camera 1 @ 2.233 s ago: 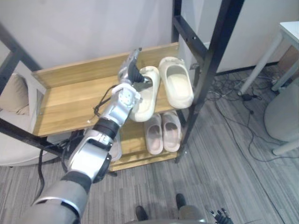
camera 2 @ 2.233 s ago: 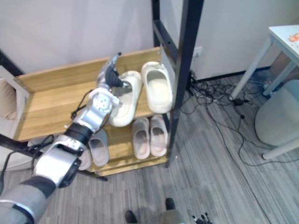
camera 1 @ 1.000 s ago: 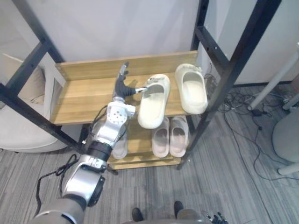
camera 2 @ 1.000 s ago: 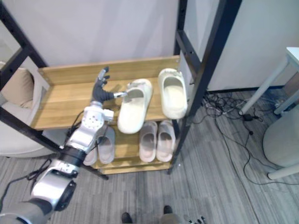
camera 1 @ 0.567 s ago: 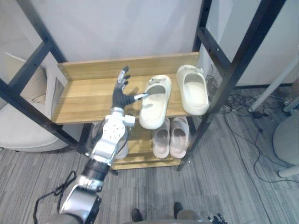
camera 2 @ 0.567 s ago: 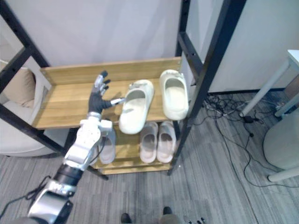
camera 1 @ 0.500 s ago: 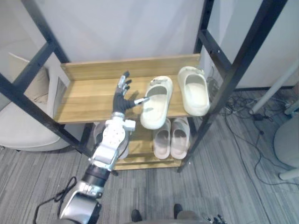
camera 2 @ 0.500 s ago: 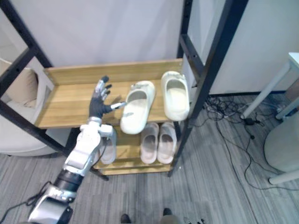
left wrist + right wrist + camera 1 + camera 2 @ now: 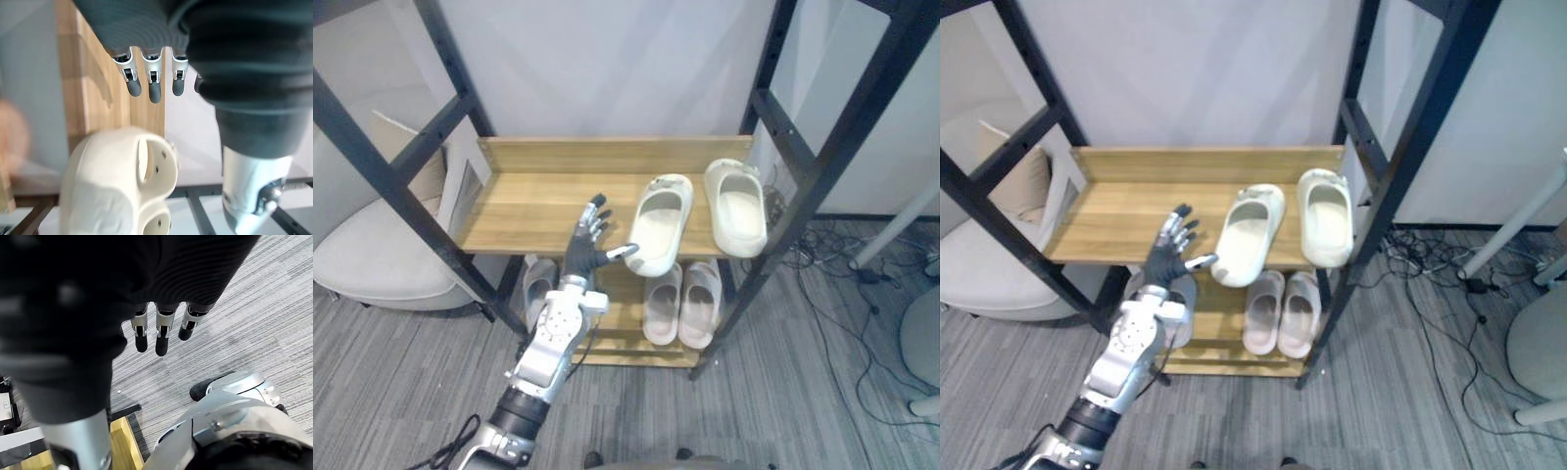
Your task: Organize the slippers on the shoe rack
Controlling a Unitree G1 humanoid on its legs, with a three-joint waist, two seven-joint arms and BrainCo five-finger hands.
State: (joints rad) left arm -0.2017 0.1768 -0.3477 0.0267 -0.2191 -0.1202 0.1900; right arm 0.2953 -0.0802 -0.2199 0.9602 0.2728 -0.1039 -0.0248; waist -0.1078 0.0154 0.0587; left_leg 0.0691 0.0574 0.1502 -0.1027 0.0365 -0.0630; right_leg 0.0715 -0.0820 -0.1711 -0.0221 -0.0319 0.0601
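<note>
Two cream slippers lie on the wooden upper shelf (image 9: 529, 201) of the shoe rack. The right slipper (image 9: 736, 208) lies straight near the right post. The left slipper (image 9: 658, 223) lies at an angle, its heel over the shelf's front edge. My left hand (image 9: 585, 247) is open in front of the shelf, just left of that heel, thumb pointing at it with a small gap. In the left wrist view the slipper (image 9: 117, 186) shows past the straight fingers (image 9: 154, 85). My right hand (image 9: 159, 333) hangs open over the grey floor.
On the lower shelf stand a pale pink pair (image 9: 681, 302) and a grey pair (image 9: 538, 284). Black frame posts (image 9: 803, 211) flank the rack. A cream cushioned seat (image 9: 372, 259) stands at the left; cables (image 9: 842, 264) and a round grey stool (image 9: 922, 343) at the right.
My left hand has let go of the left cream slipper and drawn back toward the shelf's front edge, fingers spread. The camera has shifted as well; the slippers stay on the shelf.
</note>
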